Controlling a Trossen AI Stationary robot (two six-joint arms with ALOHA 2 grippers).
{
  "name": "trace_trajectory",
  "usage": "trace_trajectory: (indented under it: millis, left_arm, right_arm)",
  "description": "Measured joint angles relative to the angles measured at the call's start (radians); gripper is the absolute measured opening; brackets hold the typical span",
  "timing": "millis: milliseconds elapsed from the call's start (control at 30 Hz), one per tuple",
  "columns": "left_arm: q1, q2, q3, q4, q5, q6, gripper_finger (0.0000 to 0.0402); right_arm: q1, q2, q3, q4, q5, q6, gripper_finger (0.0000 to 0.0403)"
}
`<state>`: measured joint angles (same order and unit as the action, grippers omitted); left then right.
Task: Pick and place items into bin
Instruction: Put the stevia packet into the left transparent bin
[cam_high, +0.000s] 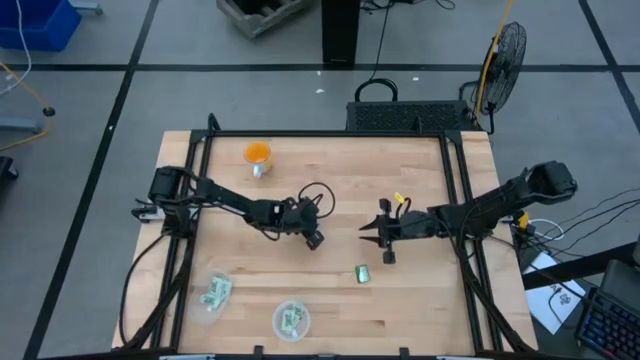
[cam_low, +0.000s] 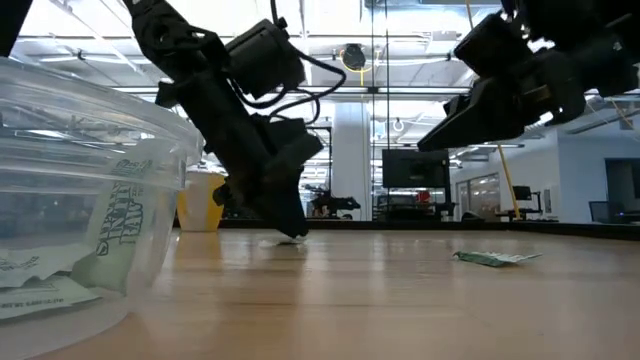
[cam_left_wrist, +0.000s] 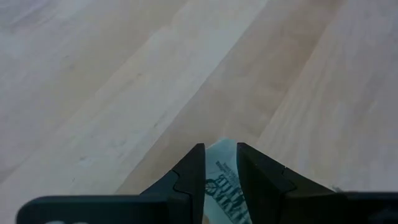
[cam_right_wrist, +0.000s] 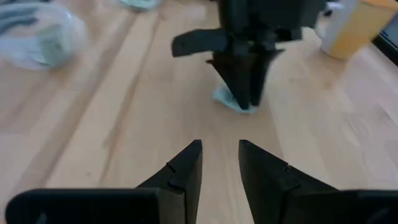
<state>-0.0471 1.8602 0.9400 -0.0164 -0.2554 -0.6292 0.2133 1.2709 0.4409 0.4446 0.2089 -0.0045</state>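
My left gripper (cam_high: 314, 240) stands at the table's middle, fingers pointing down at a pale green and white printed packet (cam_left_wrist: 221, 186) that lies on the wood. The right wrist view shows the same packet (cam_right_wrist: 225, 99) under those fingers. My right gripper (cam_high: 368, 232) hovers just right of it, above the table, with a narrow gap between its fingers (cam_right_wrist: 221, 149) and nothing in it. A second green packet (cam_high: 363, 273) lies flat on the table nearer the front edge. More packets sit in two clear bins (cam_high: 215, 293) (cam_high: 291, 320). My left gripper comes at the packet from above, slanting down, with one finger (cam_left_wrist: 186, 177) on either side of it. The packet's near end (cam_left_wrist: 219, 149) shows in the narrow gap between them. The packet rests on the table (cam_low: 290, 241).
An orange and white cup stands near the far left corner. One clear bin (cam_low: 90, 200) fills the low view's left side. Black frame rails run along the table's edges (cam_high: 460, 200). Bare wood lies between the grippers and the bins.
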Motion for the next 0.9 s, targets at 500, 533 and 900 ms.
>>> trace_trajectory:
  millis: [500,533,900]
  left_arm:
    - [0.002,0.014,0.001,-0.033,-0.021,0.005,0.0056]
    - [0.004,0.016,0.002,-0.032,-0.022,0.006,0.0044]
    - [0.023,0.028,0.002,-0.021,-0.030,0.005,0.0024]
  right_arm:
    - [-0.035,0.000,0.000,-0.010,-0.003,0.054,0.0100]
    - [-0.035,0.000,0.000,-0.010,-0.003,0.067,0.0100]
    - [-0.035,0.000,0.000,-0.035,-0.004,0.138,0.0100]
